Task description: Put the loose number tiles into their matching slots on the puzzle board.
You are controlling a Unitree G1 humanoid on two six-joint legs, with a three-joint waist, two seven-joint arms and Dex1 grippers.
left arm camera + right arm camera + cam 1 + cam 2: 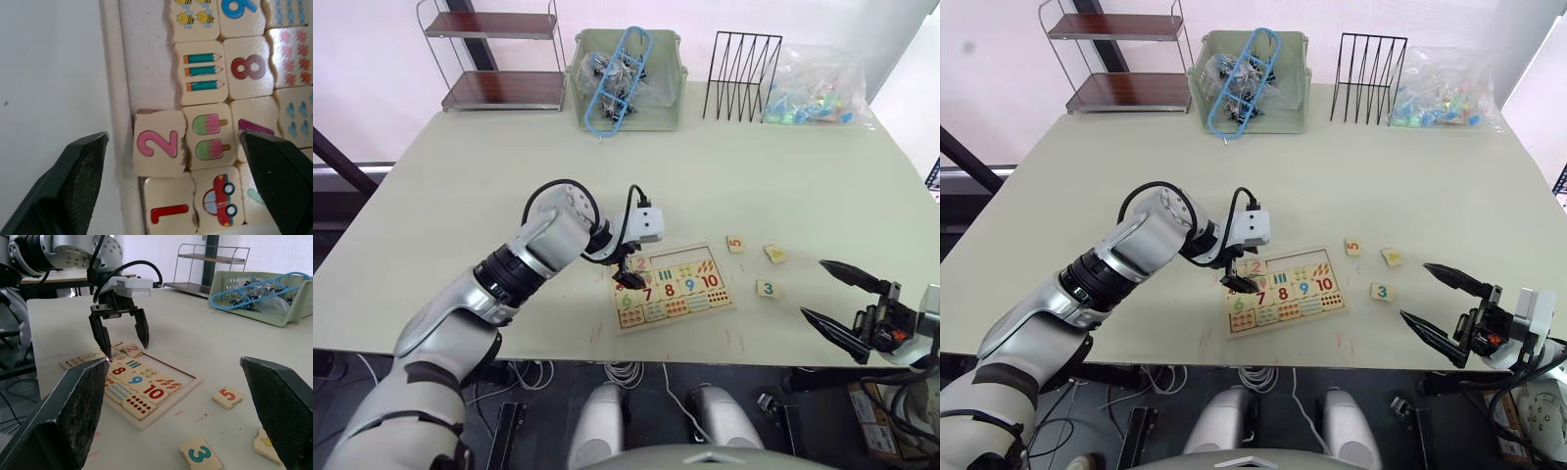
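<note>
1. Overhead, left eye view: puzzle board [673, 289] lies near the front edge of the table [460, 186]. Left gripper [628, 277] hangs over the board's left end, jaws apart, nothing held. Three loose tiles sit on the table to the right of the board: tile 5 [735, 243], a yellow-marked tile [774, 254] whose digit I cannot read, and tile 3 [766, 289]. Right gripper [836, 299] is beyond them at the table's right front edge, jaws wide, empty.
2. Right eye view: along the far edge stand a green bin [1252, 80] with a blue item on top, a black wire rack [1368, 65], a clear plastic bag [1445, 90] of coloured bits and a small shelf [1116, 61]. All well apart from the board.
3. Left wrist view: tile 2 [159, 143] rests slightly askew against the board's rim, beside the ice-lolly piece [208, 134]; tile 1 [167, 210] is next to it. Bare recess runs beyond tile 2.
4. Right wrist view: tiles 5 and 3 lie between this gripper's fingers and the board; nothing blocks them.
</note>
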